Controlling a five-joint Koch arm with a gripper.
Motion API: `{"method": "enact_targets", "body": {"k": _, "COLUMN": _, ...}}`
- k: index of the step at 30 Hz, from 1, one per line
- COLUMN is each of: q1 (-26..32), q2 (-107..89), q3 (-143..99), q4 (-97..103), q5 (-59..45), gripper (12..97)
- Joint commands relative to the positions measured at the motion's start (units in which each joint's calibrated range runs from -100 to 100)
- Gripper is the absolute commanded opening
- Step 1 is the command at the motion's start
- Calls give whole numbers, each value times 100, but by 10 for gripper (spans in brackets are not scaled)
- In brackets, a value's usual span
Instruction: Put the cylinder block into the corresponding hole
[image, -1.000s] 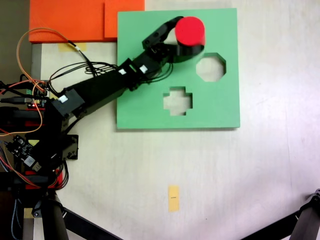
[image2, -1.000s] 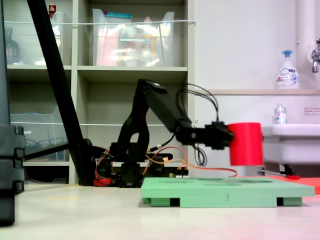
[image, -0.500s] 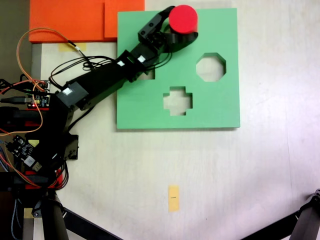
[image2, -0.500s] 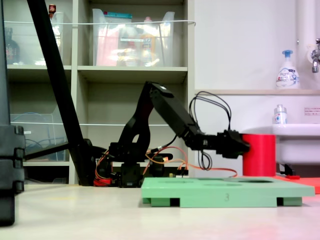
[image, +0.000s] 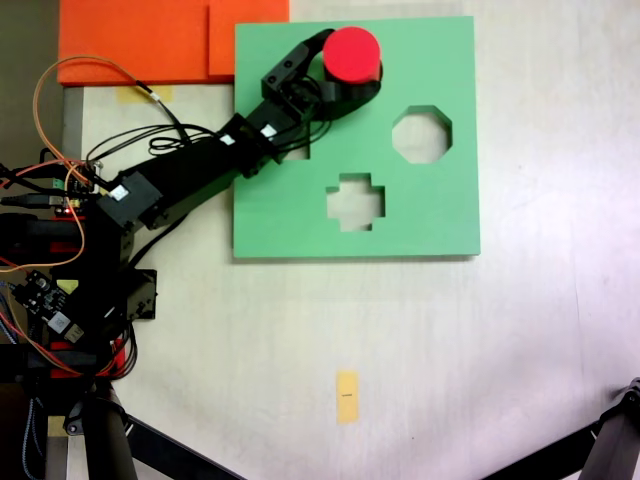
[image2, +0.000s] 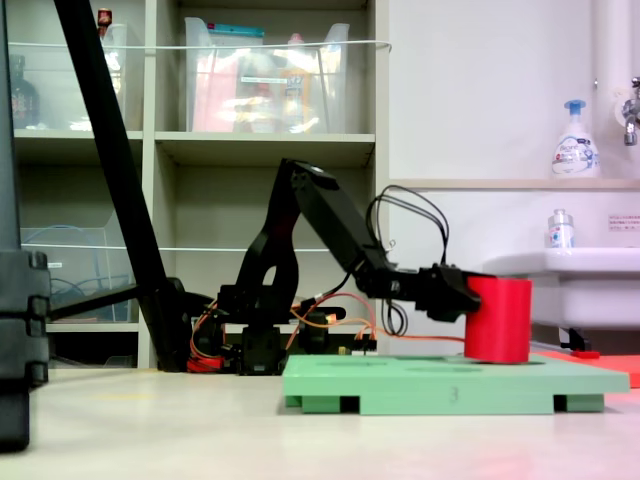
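One black claw (image: 335, 85) is clamping the single red foam cylinder (image: 351, 55), sitting upright on the one green foam board (image: 420, 215) showing two open cutouts.

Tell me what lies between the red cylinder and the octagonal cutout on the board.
Only bare green board: in the fixed view from above, nothing sits between the cylinder and the octagonal cutout.

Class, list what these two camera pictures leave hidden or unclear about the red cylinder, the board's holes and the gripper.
- Circular hole: hidden in the top-down fixed view under the cylinder block and gripper.
- Block's seating: unclear in the side fixed view; the green board shows edge-on.
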Motion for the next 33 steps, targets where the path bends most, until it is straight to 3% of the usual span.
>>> {"method": "enact_targets", "body": {"k": 1, "q1": 63, "q2": -121, "q3": 382, "q4": 129, "q5": -5, "gripper": 328}}
{"method": "enact_targets", "body": {"k": 18, "q1": 93, "q2": 884, "q3": 921, "q4": 138, "q5": 20, "gripper": 334}}
{"method": "enact_targets", "body": {"k": 20, "q1": 93, "q2": 1052, "q3": 901, "q4": 167, "q5": 20, "gripper": 376}}
{"method": "enact_targets", "body": {"k": 23, "q1": 59, "q2": 1639, "q3": 1021, "q4": 206, "q5": 39, "gripper": 544}}
{"method": "enact_targets", "body": {"k": 27, "q1": 54, "q2": 1862, "q3": 991, "q4": 302, "q5": 68, "gripper": 575}}
{"method": "enact_targets", "body": {"k": 33, "q1": 49, "q2": 1150, "q3": 343, "q4": 196, "q5": 63, "gripper": 804}}
